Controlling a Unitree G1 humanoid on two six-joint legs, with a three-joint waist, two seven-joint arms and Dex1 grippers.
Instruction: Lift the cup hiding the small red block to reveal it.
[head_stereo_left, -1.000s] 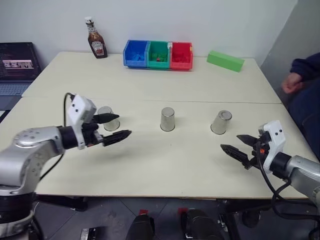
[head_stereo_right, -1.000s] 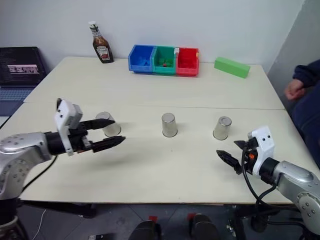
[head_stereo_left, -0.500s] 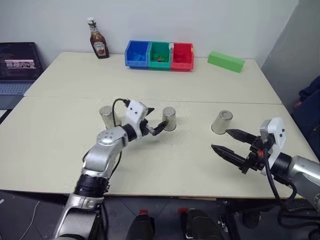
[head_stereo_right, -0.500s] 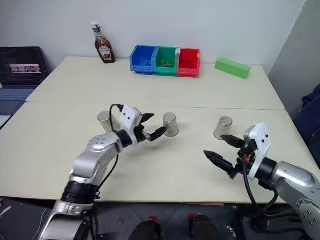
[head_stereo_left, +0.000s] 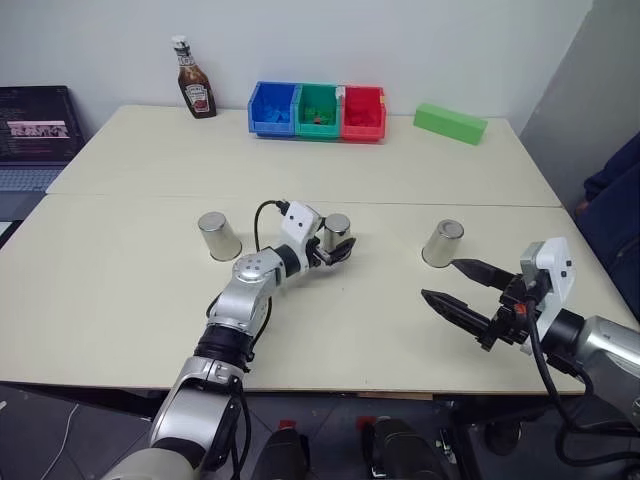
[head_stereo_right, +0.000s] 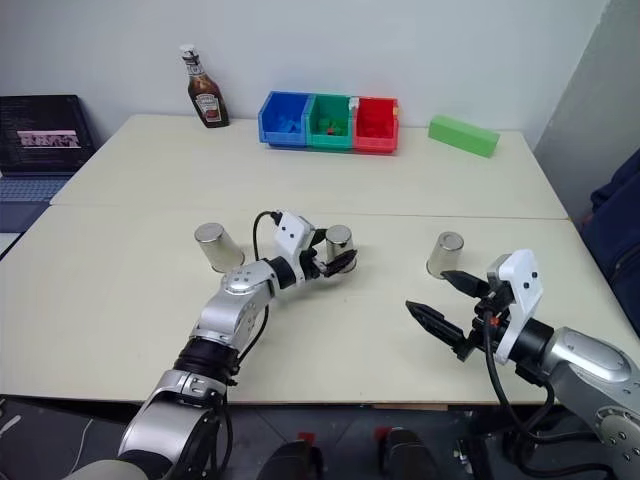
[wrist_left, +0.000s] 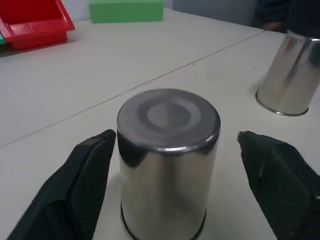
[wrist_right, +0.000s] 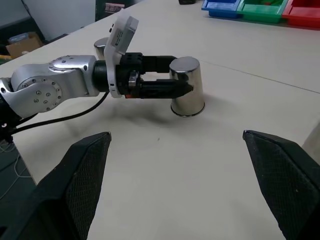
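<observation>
Three identical silver cups stand upside down in a row on the table: a left cup (head_stereo_left: 218, 236), a middle cup (head_stereo_left: 337, 231) and a right cup (head_stereo_left: 443, 243). My left gripper (head_stereo_left: 339, 243) reaches level around the middle cup (wrist_left: 168, 160), open, one black finger (wrist_left: 90, 185) close against its side and the other finger (wrist_left: 280, 175) a small gap away. My right gripper (head_stereo_left: 440, 280) hovers open in front of the right cup, holding nothing. The small red block is hidden.
At the back stand a ketchup bottle (head_stereo_left: 194, 78), a blue bin (head_stereo_left: 273, 107), a green bin (head_stereo_left: 318, 107), a red bin (head_stereo_left: 362, 110) and a long green block (head_stereo_left: 451, 122). A laptop (head_stereo_left: 35, 130) sits far left. A person's dark sleeve (head_stereo_left: 612, 180) shows at the right edge.
My left arm swung from beside the left cup over to the middle cup, and its fingers narrowed around it. The right gripper rose slightly. The person's hand drew back.
</observation>
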